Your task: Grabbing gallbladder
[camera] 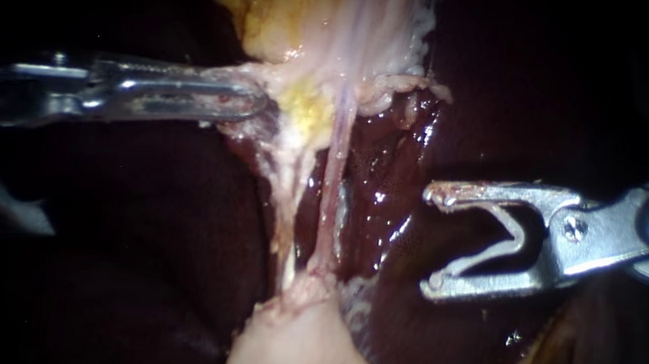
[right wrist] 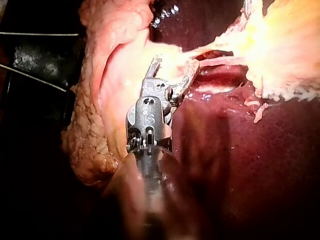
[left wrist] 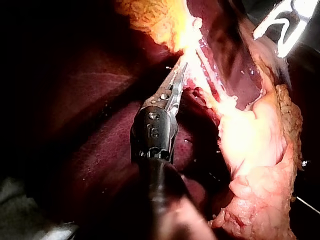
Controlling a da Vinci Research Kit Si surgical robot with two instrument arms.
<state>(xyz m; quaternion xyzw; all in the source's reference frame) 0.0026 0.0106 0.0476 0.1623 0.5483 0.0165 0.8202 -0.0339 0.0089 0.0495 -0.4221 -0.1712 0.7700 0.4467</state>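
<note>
The gallbladder is pale yellow tissue at the top middle of the endoscope view. From it a thin pink tube runs down to a pale lump of tissue. My left instrument lies level, its jaws shut on the gallbladder's lower edge, which tents toward it. In the left wrist view those jaws end in bright tissue. To the tube's right, my right instrument holds its jaws wide open over the liver, with an open pale clip between them, touching no tissue. The right wrist view has its open jaws beside pale tissue.
Dark red, wet liver lies behind the tube and under the right instrument. Bumpy yellow fat borders the pale tissue beside the right instrument. The right instrument's open jaws also show far ahead of the left one.
</note>
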